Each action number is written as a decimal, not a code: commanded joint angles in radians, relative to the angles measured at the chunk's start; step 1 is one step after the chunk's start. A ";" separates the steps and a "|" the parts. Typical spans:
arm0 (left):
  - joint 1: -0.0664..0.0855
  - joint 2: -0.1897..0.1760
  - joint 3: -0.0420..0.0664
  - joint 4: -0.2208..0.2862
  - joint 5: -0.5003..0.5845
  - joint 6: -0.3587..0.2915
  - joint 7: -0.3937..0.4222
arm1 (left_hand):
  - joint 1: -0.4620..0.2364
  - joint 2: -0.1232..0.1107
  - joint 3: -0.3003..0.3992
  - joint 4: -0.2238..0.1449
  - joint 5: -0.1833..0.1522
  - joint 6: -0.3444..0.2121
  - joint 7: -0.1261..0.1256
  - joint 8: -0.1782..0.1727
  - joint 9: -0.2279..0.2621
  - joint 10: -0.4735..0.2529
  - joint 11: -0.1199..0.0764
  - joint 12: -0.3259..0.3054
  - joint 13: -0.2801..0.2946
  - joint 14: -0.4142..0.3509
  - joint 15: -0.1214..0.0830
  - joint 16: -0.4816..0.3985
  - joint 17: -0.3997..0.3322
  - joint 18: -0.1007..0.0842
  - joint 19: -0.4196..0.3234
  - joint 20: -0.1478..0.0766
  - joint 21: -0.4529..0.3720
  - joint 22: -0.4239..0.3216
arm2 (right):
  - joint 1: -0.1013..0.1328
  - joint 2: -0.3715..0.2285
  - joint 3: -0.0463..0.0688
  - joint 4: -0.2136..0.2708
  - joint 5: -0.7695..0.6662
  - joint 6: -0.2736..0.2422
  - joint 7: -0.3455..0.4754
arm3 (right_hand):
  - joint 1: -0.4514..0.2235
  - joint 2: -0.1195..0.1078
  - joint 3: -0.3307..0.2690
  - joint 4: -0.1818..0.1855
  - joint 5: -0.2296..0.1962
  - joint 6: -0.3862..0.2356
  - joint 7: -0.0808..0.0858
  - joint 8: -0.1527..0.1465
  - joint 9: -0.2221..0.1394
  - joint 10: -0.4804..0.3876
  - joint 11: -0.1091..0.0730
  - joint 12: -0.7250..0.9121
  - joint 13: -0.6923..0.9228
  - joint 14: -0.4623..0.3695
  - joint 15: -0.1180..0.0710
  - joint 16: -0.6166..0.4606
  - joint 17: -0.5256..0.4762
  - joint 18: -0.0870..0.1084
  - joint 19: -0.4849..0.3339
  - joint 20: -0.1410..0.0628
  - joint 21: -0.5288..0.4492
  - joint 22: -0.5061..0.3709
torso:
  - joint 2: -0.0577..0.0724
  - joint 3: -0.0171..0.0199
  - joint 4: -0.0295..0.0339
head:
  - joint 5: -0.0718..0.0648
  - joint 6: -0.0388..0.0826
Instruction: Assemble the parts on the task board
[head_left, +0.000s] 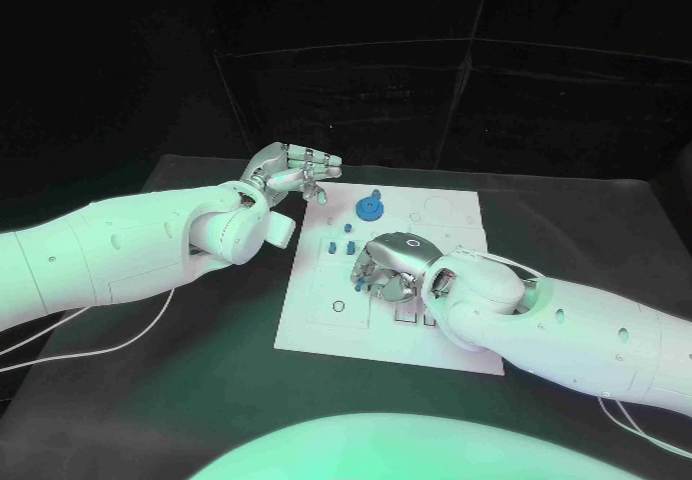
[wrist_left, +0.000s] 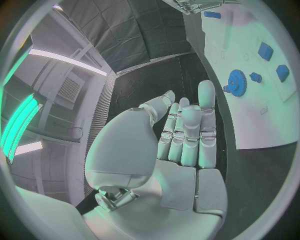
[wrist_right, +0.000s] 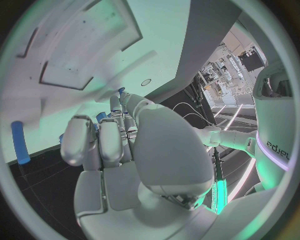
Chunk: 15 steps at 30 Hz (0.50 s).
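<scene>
Left hand (head_left: 293, 170) hovers over the black desk (head_left: 173, 400) just off the far-left corner of the white task board (head_left: 325, 325), fingers apart and partly curled, holding nothing; left wrist view shows the palm (wrist_left: 181, 160) bare, fingers straight and side by side. On the board's far side sits a blue gear-shaped part (head_left: 371, 208), also seen from the left wrist (wrist_left: 235, 80), with small blue parts (head_left: 340, 243) just nearer, between the gear and the right hand. Right hand (head_left: 389, 265) is over the middle of the board, fingers curled in toward it; a bit of blue shows at the fingertips (wrist_right: 119, 102) in the right wrist view, but cannot tell whether anything is held. A blue peg (wrist_right: 20, 142) lies near the board edge beside that hand.
</scene>
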 joint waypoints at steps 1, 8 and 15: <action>0.001 0.001 0.001 0.000 0.004 0.011 0.003 | -0.001 0.012 -0.006 -0.001 0.002 -0.001 0.002 0.003 -0.001 -0.001 0.003 0.005 0.001 -0.007 -0.001 -0.005 -0.001 0.013 0.000 0.001 -0.007 -0.001 | 0.001 0.002 -0.002 0.001 -0.014 0.019 -0.006 | -0.007 -0.001 0.004 0.001 -0.001 0.007 0.003 -0.003 0.002 0.005 0.005 -0.007 0.001 0.037 -0.004 -0.001 -0.001 -0.003 0.007 -0.001 0.005 0.001 | 0.000 0.0001 -0.0006 | 0.001 -0.002; 0.001 0.001 0.001 0.000 0.004 0.012 0.001 | -0.001 0.012 -0.006 -0.001 0.002 -0.001 0.002 0.003 -0.001 -0.001 0.003 0.005 0.001 -0.007 -0.001 -0.005 -0.001 0.013 0.000 0.001 -0.007 -0.001 | 0.000 0.001 -0.013 0.004 -0.020 0.033 -0.015 | -0.014 -0.003 0.006 -0.001 -0.002 0.005 0.004 -0.005 0.001 0.003 0.005 -0.009 0.000 0.036 -0.003 -0.004 -0.005 -0.002 0.006 0.000 0.004 -0.002 | 0.000 -0.0005 -0.0007 | 0.002 -0.004; 0.001 0.001 0.001 0.000 0.004 0.012 0.000 | -0.001 0.012 -0.006 -0.001 0.002 -0.001 0.002 0.003 -0.001 -0.001 0.003 0.005 0.001 -0.007 -0.001 -0.005 -0.001 0.013 0.000 0.001 -0.007 -0.001 | 0.000 0.003 -0.016 0.002 -0.021 0.033 -0.013 | -0.050 -0.015 0.010 0.000 -0.003 -0.026 0.015 -0.026 -0.002 -0.034 0.018 -0.035 -0.012 0.034 0.007 -0.005 -0.010 -0.001 -0.001 0.007 -0.002 -0.011 | 0.000 -0.0002 -0.0005 | 0.002 -0.004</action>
